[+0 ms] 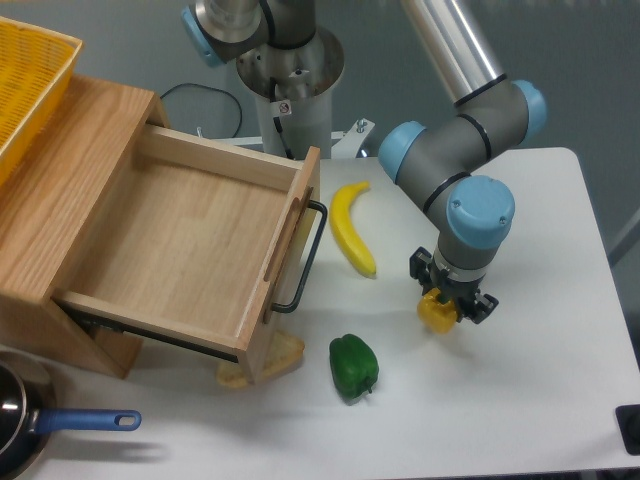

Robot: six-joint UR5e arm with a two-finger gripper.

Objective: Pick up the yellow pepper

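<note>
- white table (540, 400), rounded corners, far-right corner visible
- wooden drawer unit (60, 200) on left side, drawer (190, 250) pulled open toward the middle (black handle)
- banana (352, 228) near the middle, toward far edge, just right of the drawer handle
- green pepper (353, 367) toward near edge, middle
- yellow pepper (436, 312) right of centre; can't tell if it touches the surface
- pan (25, 425) with blue handle, near-left corner
</note>
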